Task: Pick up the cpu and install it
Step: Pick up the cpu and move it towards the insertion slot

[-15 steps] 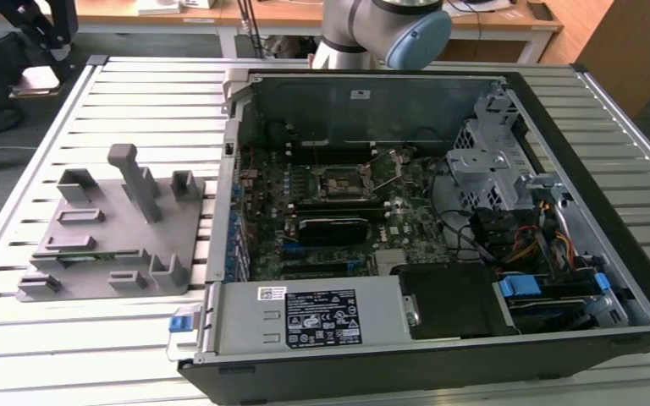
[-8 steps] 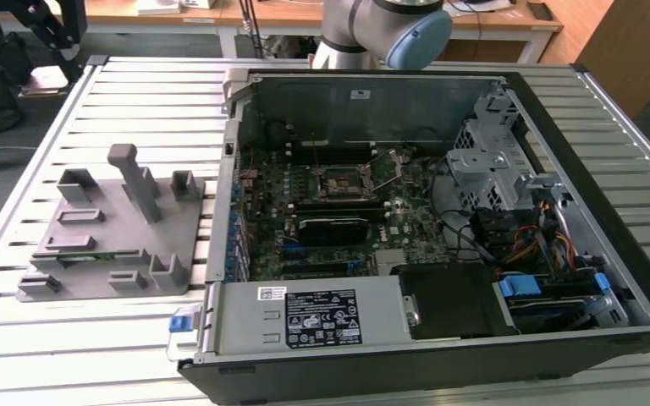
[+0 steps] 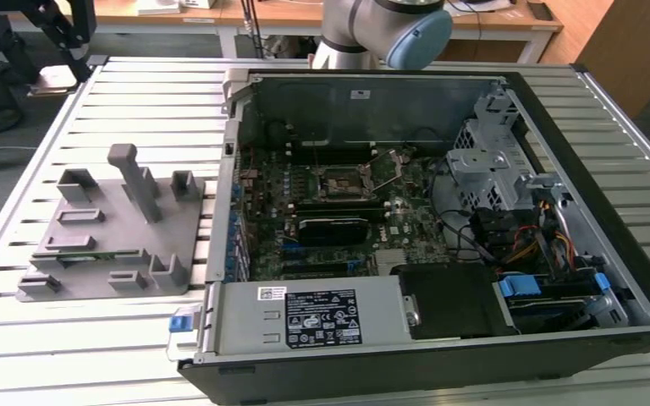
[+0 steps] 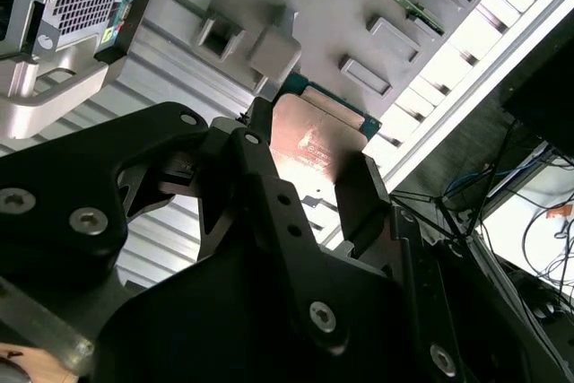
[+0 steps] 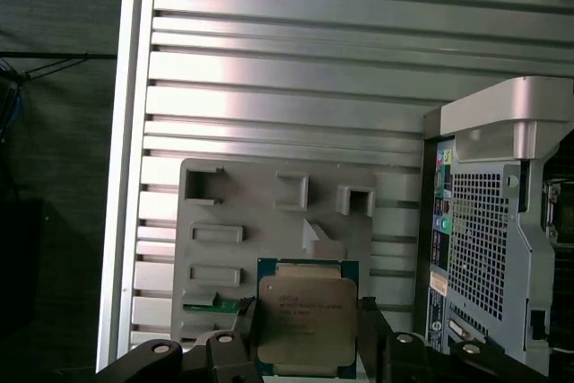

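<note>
In both wrist views my gripper (image 5: 308, 327) is shut on the cpu (image 5: 308, 311), a small square chip with a pale metal top and a green edge. Dark fingers (image 5: 246, 336) press on two opposite sides of it. In the second wrist view the cpu (image 4: 316, 143) shows its shiny face between the gripper (image 4: 309, 163) fingers. The chip hangs well above the grey fixture (image 5: 260, 213) on the slatted table. The dark metal-framed socket (image 3: 342, 182) sits on the motherboard inside the open computer case (image 3: 438, 110).
The grey fixture (image 3: 111, 228) lies at the exterior view's left of the case and holds a green memory strip (image 3: 77, 256). My arm (image 3: 382, 30) rises behind the case. A power supply (image 3: 302, 315), drive cage (image 3: 489, 165) and cables (image 3: 528, 245) crowd the case.
</note>
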### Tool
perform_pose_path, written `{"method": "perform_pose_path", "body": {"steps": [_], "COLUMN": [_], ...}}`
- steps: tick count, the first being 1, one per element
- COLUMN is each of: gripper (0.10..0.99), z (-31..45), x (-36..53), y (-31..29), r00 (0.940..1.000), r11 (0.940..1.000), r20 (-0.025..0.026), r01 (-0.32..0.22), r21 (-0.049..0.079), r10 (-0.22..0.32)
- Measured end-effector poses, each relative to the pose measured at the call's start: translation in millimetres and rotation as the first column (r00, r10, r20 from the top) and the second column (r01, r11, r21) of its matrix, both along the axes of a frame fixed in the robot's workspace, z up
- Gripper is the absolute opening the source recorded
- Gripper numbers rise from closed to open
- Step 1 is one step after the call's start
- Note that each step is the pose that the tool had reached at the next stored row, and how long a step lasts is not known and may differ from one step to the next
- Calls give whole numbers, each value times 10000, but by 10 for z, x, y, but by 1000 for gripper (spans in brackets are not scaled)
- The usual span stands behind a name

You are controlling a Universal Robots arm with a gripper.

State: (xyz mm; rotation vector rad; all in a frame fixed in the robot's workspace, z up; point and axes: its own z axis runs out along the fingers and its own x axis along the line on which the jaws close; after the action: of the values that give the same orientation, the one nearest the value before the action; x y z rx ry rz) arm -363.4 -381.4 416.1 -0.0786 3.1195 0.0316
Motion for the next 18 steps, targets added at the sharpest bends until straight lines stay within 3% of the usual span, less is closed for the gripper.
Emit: {"method": "perform_pose_path", "body": {"steps": [18], "gripper": [525], "z": [-4], "x": [158], "y": [19], "r00": [10000], "r11": [10000], "r20": [-1], "r01": [0], "r21": [0], "r10": [0]}}
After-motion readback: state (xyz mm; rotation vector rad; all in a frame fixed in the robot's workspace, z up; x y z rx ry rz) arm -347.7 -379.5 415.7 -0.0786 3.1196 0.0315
